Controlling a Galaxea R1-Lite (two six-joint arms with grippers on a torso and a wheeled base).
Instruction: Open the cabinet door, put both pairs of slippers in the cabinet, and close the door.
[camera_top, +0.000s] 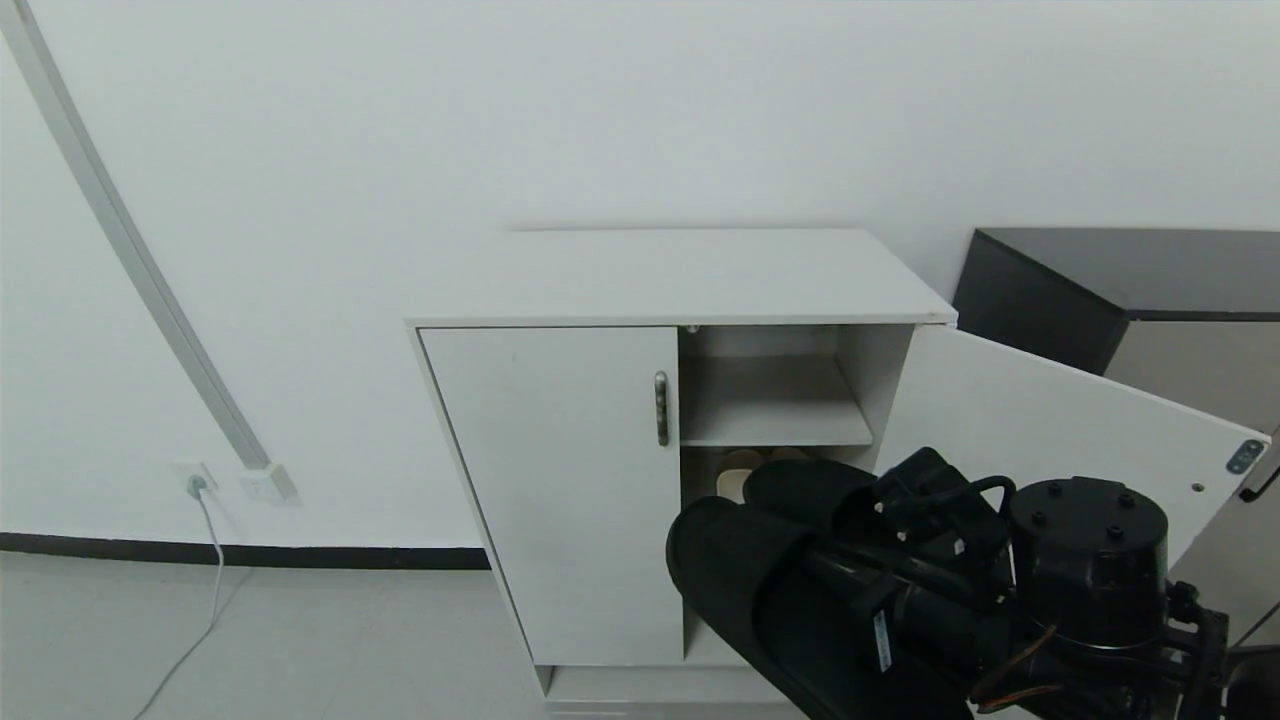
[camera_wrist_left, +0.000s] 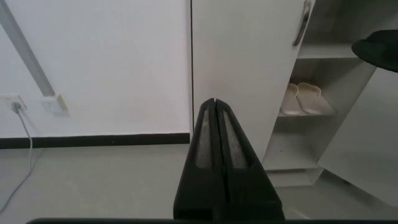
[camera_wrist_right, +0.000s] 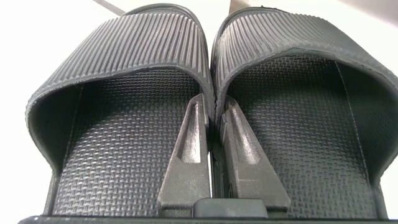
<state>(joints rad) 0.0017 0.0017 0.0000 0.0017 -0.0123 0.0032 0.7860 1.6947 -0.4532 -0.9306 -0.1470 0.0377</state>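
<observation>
The white cabinet (camera_top: 700, 280) has its right door (camera_top: 1050, 420) swung open and its left door (camera_top: 560, 480) closed. A beige pair of slippers (camera_top: 745, 470) (camera_wrist_left: 301, 99) lies on the lower shelf inside. My right gripper (camera_wrist_right: 214, 102) is shut on the black pair of slippers (camera_top: 760, 560) (camera_wrist_right: 143, 74), its fingers pinching the two inner edges together. It holds them in the air just in front of the open compartment, toes toward the cabinet. My left gripper (camera_wrist_left: 215, 106) is shut with nothing in it, low before the closed left door.
A black cabinet (camera_top: 1100, 290) stands right behind the open door. The upper shelf (camera_top: 770, 400) is bare. A wall socket with a cable (camera_top: 200, 485) is at the left, with open floor (camera_top: 250, 640) in front of it.
</observation>
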